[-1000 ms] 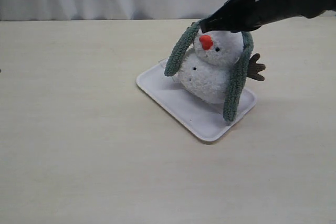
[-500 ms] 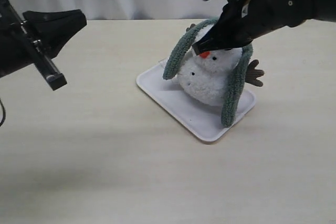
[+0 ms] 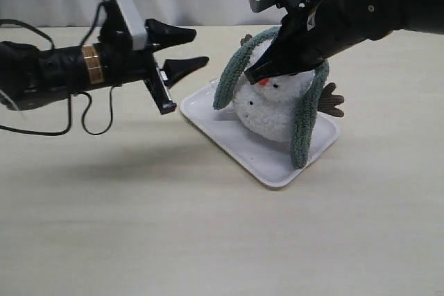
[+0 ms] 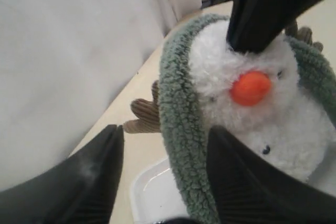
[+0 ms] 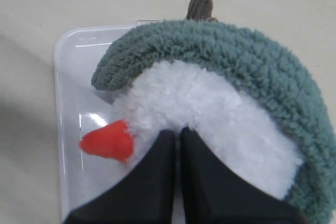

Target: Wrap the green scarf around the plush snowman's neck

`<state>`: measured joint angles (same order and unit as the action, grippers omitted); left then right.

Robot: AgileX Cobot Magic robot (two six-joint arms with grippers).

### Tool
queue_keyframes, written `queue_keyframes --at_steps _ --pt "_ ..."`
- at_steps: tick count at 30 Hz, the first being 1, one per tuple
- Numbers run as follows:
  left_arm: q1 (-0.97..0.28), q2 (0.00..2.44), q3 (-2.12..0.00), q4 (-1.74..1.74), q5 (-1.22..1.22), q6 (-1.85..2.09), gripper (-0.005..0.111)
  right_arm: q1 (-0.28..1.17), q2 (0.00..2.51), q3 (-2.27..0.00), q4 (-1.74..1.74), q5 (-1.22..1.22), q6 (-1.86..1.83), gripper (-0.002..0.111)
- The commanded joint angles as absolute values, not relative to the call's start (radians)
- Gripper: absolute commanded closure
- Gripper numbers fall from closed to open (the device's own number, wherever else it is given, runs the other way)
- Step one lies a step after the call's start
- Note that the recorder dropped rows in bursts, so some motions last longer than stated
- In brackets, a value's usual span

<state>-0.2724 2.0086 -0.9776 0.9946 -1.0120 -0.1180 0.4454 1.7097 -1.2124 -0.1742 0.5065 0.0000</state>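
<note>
The plush snowman [image 3: 274, 105] sits on a white tray [image 3: 229, 136]. The green scarf [image 3: 232, 77] is draped over the back of its head, with one end hanging down each side. My right gripper [image 3: 258, 74] is shut, its tips pressed into the white fur of the head just above the orange nose [image 5: 105, 140]; in the right wrist view the gripper [image 5: 176, 129] shows no gap. My left gripper [image 3: 201, 46] is open, just left of the scarf's left strand. In the left wrist view that strand [image 4: 181, 129] lies in line with the gap of the gripper [image 4: 165, 135].
The tray's near corner [image 3: 274, 181] points toward the table's front. A brown twig arm [image 3: 331, 100] sticks out on the snowman's right side, another [image 4: 144, 116] behind the left strand. A white curtain hangs behind the table.
My left arm has come in from the left and is now just short of the scarf's left strand. My right gripper has moved a little down and to the left, and the head has tipped with it.
</note>
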Motion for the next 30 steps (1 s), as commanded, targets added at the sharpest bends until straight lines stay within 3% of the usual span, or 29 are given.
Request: queue_keyframes --at_steps 1,12,20,30 --pt "-0.344 2.087 -1.067 0.983 -0.928 -0.097 0.055 0.447 1.712 -1.210 -0.173 0.549 -0.011 0.104" --pt "-0.379 2.173 -1.132 0.846 -0.869 -0.030 0.059 0.498 1.712 -1.210 -0.175 0.554 -0.067 0.104" --pt "-0.387 2.196 -1.132 0.836 -0.838 -0.033 0.107 0.502 1.712 -1.210 -0.175 0.563 -0.067 0.104" --pt "-0.431 2.196 -1.236 1.028 -0.629 -0.336 0.106 0.502 1.712 -1.210 -0.175 0.570 -0.065 0.104"
